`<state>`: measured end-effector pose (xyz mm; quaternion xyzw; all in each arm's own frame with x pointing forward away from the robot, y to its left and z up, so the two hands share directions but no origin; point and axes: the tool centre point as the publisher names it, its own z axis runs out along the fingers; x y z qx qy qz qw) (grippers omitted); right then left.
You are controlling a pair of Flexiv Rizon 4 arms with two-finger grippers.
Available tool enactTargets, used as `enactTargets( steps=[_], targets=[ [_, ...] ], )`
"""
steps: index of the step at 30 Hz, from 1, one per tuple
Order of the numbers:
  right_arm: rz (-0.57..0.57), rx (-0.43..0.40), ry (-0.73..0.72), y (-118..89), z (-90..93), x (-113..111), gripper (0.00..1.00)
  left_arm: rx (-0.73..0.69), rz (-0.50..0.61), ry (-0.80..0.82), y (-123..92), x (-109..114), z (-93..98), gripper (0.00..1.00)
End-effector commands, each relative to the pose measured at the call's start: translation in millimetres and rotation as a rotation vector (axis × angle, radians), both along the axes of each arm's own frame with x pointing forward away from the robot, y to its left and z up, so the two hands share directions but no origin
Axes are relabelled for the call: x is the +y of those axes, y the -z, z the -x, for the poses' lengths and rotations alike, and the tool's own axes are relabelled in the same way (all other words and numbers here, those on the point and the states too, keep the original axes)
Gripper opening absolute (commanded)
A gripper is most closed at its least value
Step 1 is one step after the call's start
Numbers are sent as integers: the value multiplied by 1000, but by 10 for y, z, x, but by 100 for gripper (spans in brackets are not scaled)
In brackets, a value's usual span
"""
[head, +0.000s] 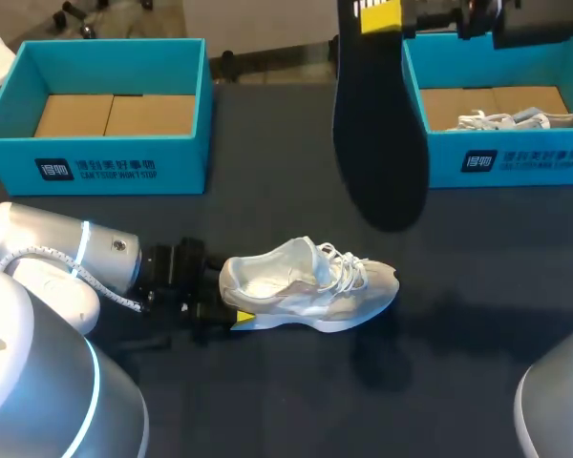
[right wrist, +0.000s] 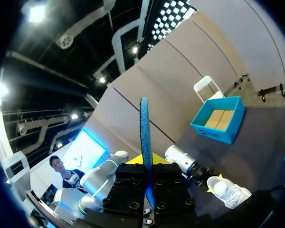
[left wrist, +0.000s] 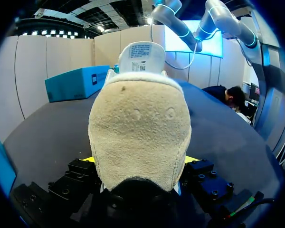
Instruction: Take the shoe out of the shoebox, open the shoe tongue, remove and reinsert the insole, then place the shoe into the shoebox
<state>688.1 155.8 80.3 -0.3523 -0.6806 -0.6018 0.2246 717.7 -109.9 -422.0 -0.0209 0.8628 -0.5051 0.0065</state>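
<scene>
A white sneaker point(head: 306, 286) stands on its sole on the dark table, toe pointing right. My left gripper point(head: 231, 307) comes in from the left and is shut on its heel. In the left wrist view the fuzzy heel point(left wrist: 140, 137) fills the space between the yellow tips, with the left gripper point(left wrist: 140, 164) on either side of it. The black insole point(head: 377, 124) hangs high above the table, toe end down. My right gripper point(head: 382, 14) is shut on its upper end. From the right wrist the insole point(right wrist: 145, 142) shows edge-on between the fingers, with the sneaker point(right wrist: 228, 190) far below.
A teal shoebox point(head: 100, 162) with a cardboard floor stands at the back left. A second teal shoebox point(head: 497, 157) at the back right holds another white shoe point(head: 516, 119). Open dark table lies in front of the sneaker.
</scene>
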Motion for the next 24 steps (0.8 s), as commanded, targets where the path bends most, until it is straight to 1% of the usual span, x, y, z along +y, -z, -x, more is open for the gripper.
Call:
enactTargets(
  steps=[1, 10, 21, 24],
  targets=[
    [-24, 2, 36, 59, 102, -5, 0, 0, -3, 0, 27, -6, -24, 0],
    [-24, 31, 32, 118, 215, -32, 0, 0, -3, 0, 27, -6, -24, 0],
    [-19, 53, 19, 167, 284, -14, 0, 0, -3, 0, 27, -6, -24, 0],
    [-16, 72, 1, 196, 314, 1, 0, 0, -3, 0, 27, -6, -24, 0]
  ],
)
